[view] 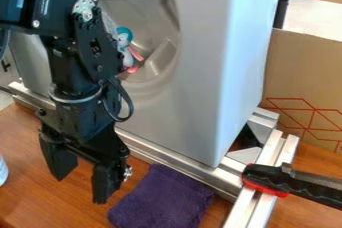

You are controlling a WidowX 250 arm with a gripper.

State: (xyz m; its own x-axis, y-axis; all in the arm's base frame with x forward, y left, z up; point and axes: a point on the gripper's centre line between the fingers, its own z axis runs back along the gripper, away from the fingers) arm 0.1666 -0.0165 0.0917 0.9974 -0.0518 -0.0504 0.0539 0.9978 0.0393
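Large glossy grey cabinet with a rounded recess in its face [200, 97] stands on the work surface; positions taken from it, sides as the camera sees them. Black two-finger gripper [81, 190] hangs in front of the cabinet's lower left part, pointing down above the brown wood-grain tabletop [23, 134]. Jaws open: the two black fingers stand well apart, tabletop visible through the gap. Nearest thing to them, a dark purple, soft-looking folded cloth [163, 199], lies on the tabletop in front of the cabinet's base, just right of the gripper. Small plush-like toy, teal and white with pink limbs [125, 47], sits in the cabinet's recess, partly hidden behind the black arm. Silvery metal rail [180, 166] runs along the foot of the cabinet's face; more pale metal framing [266, 169] at its right corner. Across that framing, right of the cabinet, a black tool with a red lower edge [267, 178]; its far end runs out of view. Brown cardboard panel with red printed lines [304, 72] stands beyond the cabinet's right side. Well left of the cabinet's front, a rounded whitish object [3, 171], cut off by the view's edge; kind unclear.
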